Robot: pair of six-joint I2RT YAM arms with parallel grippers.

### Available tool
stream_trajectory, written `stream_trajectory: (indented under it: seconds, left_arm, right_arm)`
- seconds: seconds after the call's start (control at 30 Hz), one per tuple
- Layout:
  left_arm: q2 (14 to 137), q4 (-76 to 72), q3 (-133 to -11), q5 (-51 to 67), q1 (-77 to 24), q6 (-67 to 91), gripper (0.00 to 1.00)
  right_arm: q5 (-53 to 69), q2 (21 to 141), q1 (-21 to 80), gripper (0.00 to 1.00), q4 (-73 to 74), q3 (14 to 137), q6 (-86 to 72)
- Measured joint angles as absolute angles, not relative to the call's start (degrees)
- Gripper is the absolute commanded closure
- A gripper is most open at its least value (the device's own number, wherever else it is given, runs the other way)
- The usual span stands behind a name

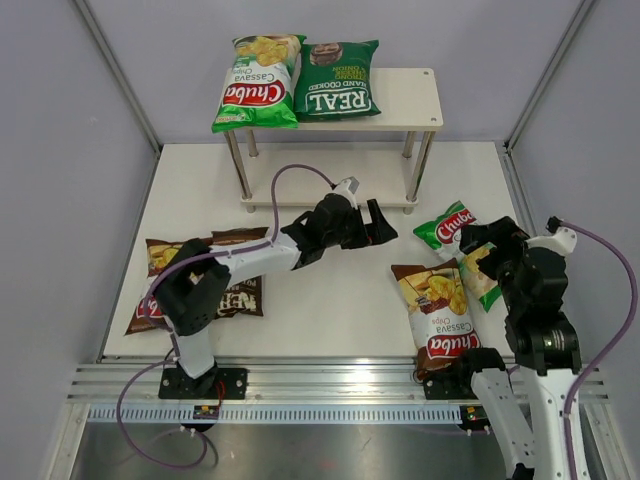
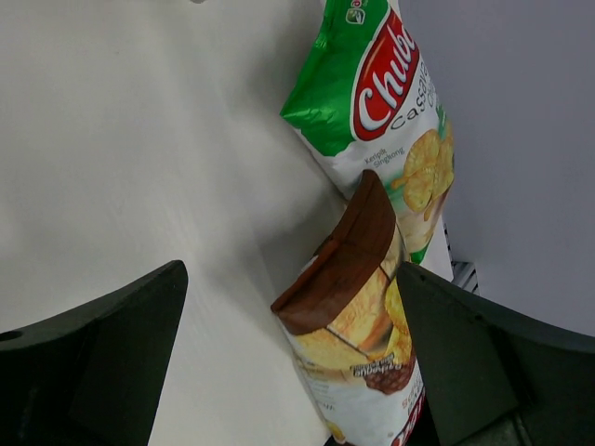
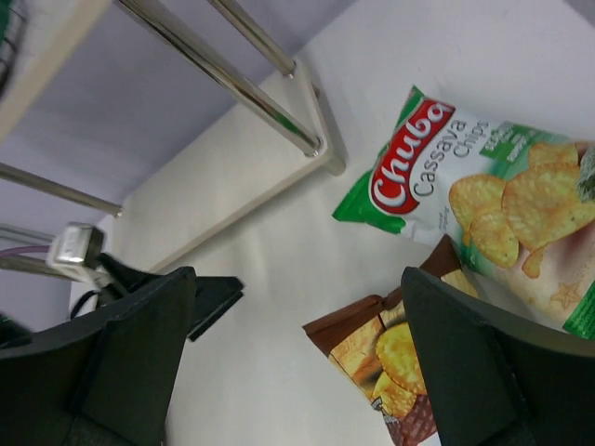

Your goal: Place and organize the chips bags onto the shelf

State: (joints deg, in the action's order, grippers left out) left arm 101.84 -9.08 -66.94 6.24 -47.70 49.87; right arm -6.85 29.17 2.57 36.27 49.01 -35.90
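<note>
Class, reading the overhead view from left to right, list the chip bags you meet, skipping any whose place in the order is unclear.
dark-brown bag → light-green Chuba bag on the shelf → dark-green REAL bag → brown Chuba bag on the table.

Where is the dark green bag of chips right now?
In the top view, the dark-green REAL bag lies on the top board of the shelf, at the back, just right of the light-green Chuba bag up there.
</note>
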Motion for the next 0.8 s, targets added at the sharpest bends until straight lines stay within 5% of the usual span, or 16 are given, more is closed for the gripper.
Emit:
stream_trajectory:
  seconds: [0.63,0.8]
  left_arm:
    - [133.47,-20.64,-91.37,11.94,-47.7,53.63,0.01]
    - [138.5,-20.64,-96.79,12.8,-47.7,54.02,0.08]
  right_arm:
    - [4.73,20.36,3.9,0.0,41.82,59.42,-35.09]
    - [7.42,20.36,4.93,0.01,41.87,59.44,-36.36]
